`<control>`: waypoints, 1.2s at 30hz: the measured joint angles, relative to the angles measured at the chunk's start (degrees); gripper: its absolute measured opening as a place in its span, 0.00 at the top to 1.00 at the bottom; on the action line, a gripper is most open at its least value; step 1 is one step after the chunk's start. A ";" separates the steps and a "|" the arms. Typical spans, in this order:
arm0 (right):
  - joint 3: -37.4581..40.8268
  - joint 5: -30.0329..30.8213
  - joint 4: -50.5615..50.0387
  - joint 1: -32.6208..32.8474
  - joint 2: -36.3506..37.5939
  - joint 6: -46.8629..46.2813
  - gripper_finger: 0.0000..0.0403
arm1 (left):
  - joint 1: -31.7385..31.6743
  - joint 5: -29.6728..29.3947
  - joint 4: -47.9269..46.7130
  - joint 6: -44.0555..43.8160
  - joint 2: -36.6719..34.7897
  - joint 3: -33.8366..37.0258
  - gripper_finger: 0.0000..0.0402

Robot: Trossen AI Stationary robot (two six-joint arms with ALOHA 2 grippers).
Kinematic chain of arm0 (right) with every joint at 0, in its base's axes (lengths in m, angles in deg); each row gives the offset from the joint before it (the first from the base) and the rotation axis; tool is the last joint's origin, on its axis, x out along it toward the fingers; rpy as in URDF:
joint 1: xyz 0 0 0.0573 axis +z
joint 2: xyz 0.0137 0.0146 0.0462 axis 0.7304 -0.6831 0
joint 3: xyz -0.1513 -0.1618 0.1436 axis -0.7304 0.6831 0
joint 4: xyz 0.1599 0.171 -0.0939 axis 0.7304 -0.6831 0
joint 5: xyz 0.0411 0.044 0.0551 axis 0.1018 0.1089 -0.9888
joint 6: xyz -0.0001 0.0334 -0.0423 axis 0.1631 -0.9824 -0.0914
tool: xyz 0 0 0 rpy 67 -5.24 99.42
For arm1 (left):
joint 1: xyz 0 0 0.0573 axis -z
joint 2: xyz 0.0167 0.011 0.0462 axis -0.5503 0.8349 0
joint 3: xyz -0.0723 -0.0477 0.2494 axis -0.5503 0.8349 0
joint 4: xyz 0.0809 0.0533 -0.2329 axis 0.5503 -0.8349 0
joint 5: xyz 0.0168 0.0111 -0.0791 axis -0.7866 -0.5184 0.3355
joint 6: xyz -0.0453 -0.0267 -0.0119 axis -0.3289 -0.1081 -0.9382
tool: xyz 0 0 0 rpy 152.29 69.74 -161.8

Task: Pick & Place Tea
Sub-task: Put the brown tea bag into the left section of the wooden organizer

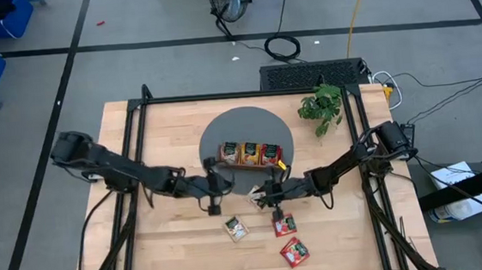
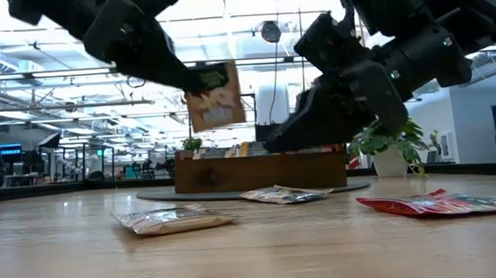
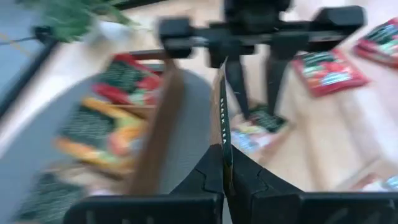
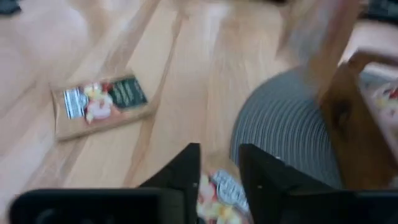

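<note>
My left gripper is shut on a tan-brown tea sachet, raised above the table just short of the brown wooden tray. The tray stands on a round grey mat and holds several sachets. My right gripper stands open just over another sachet, which lies flat at the mat's near edge. I cannot tell whether its fingers touch that sachet. Three more sachets lie flat on the wood nearer the front: a yellowish one and two red ones. My left gripper pinches the sachet between its two fingers along one side edge; in the left wrist view the sachet shows edge-on. The fingers come slanting down from the table's left. The sachet stands upright past the fingertips, lifted clear of the table.
A small green plant stands at the table's far right, beside the mat. Black frame rails run along the table's left and right sides. Bare wood lies left of the sachets at the front.
</note>
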 joint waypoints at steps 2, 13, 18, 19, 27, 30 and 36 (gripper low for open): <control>0.05 -0.07 -1.73 0.00 0.00 -1.30 0.70 | -1.16 -0.82 -6.12 2.10 -3.71 -1.05 0.99; 0.05 -3.21 -2.03 3.32 0.00 -4.34 0.54 | -18.07 12.83 -20.06 10.29 -9.96 -1.85 0.99; 0.05 0.23 -1.59 5.68 0.00 -2.35 0.57 | -20.57 17.76 -16.88 12.82 -7.10 -1.85 0.99; 0.05 1.87 -1.44 6.21 0.00 -1.38 0.58 | -20.87 18.32 -16.35 13.29 -6.43 -1.85 0.99; 0.05 13.89 -2.90 8.31 0.00 2.95 0.65 | -23.77 18.63 -13.00 15.82 -0.30 -1.83 0.99; 0.04 13.95 -3.61 8.31 0.00 2.75 0.67 | -24.99 18.65 -12.84 15.57 1.51 -1.83 0.99; 0.05 16.58 -5.27 7.89 0.02 0.32 0.72 | -25.97 18.72 -13.20 13.79 4.00 -1.83 0.97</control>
